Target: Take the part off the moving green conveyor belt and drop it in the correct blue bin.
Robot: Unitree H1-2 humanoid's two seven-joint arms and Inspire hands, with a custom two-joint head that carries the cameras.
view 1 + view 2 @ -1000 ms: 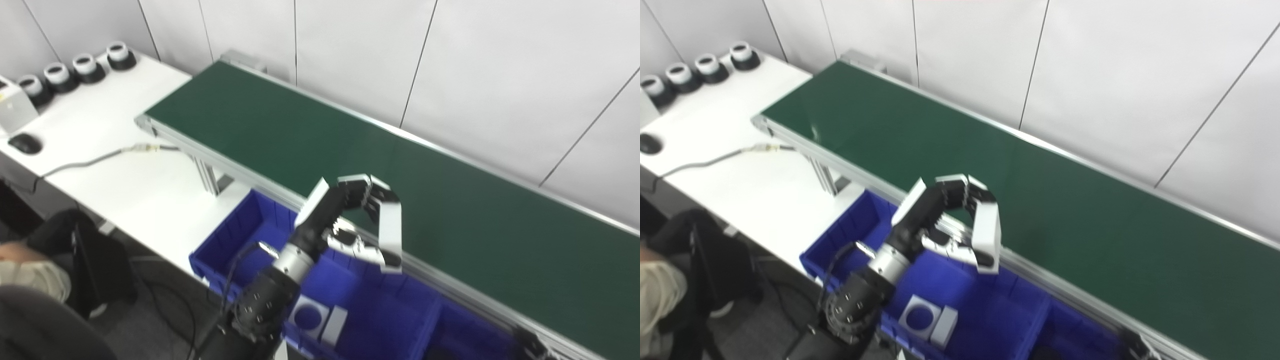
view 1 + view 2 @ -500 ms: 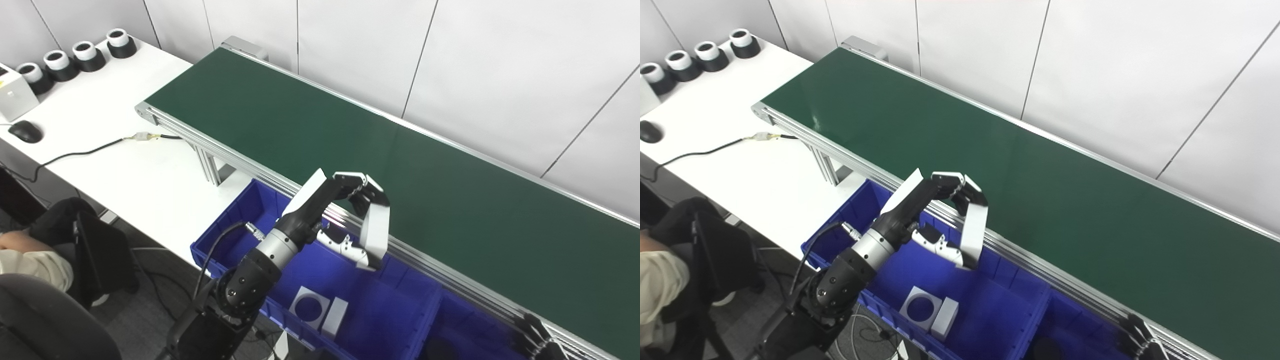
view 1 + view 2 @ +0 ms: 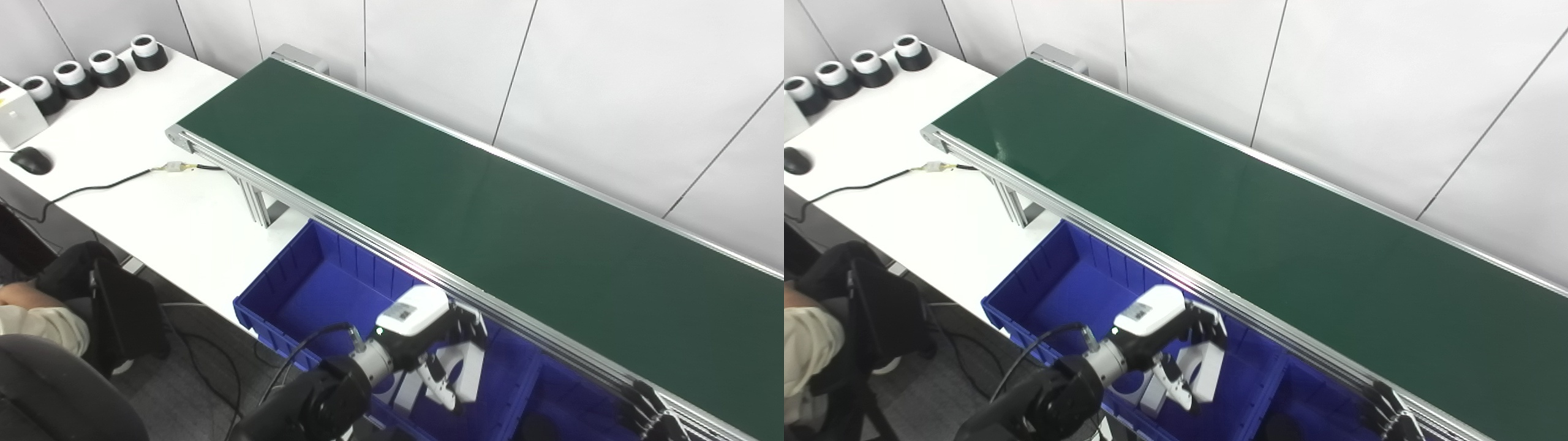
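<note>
Left hand (image 3: pixel 438 349) now lower, over blue bin (image 3: pixel 318 278).

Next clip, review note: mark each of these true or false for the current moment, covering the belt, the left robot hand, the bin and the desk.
1. The long green conveyor belt carries no part. True.
2. The left robot hand hangs over the belt. False: it is down inside the blue plastic bin.
3. That hand grips a part. False: its fingers are apart and hold nothing.
4. Four black-and-white cylinders line the white desk. True.
5. The right robot hand shows at the lower right edge. True.
</note>
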